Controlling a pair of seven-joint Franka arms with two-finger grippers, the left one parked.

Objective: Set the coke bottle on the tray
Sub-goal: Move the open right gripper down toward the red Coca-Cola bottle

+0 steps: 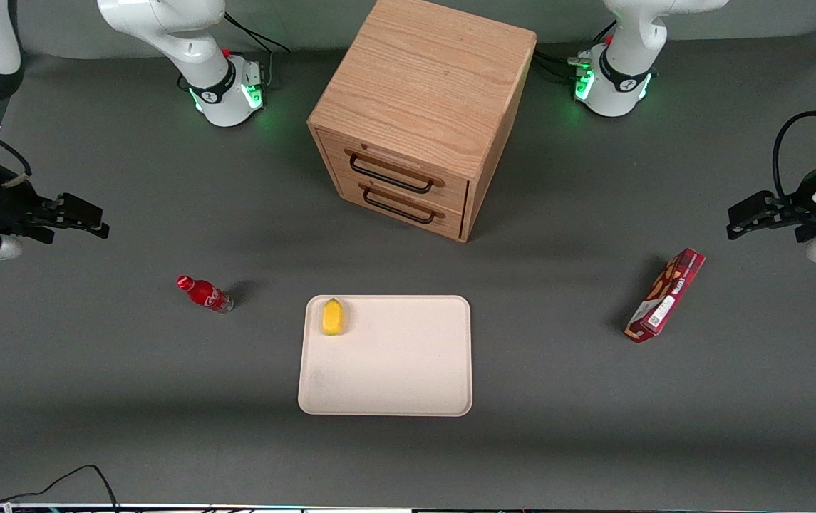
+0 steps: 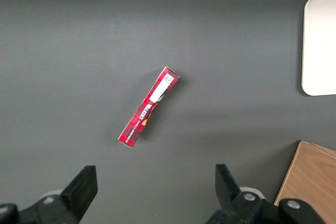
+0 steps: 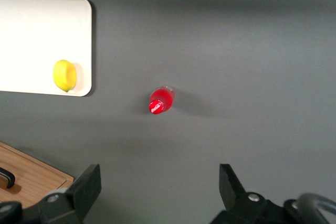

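The coke bottle [image 1: 204, 293] is small and red with a red cap. It stands on the grey table beside the tray, toward the working arm's end. The right wrist view shows it from above [image 3: 159, 100]. The cream-beige tray [image 1: 393, 363] lies flat in the middle of the table, nearer the front camera than the cabinet, and it also shows in the right wrist view [image 3: 37, 24]. My right gripper [image 1: 99, 219] is open and empty. It hangs above the table, farther from the front camera than the bottle and well apart from it. Its fingers frame bare table in its own view [image 3: 160, 174].
A yellow lemon [image 1: 333, 317] lies in a tray corner near the bottle, seen also in the right wrist view [image 3: 65, 75]. A wooden drawer cabinet [image 1: 422, 107] stands mid-table. A red snack box [image 1: 666, 295] lies toward the parked arm's end. A cable [image 1: 58, 484] loops at the table's front edge.
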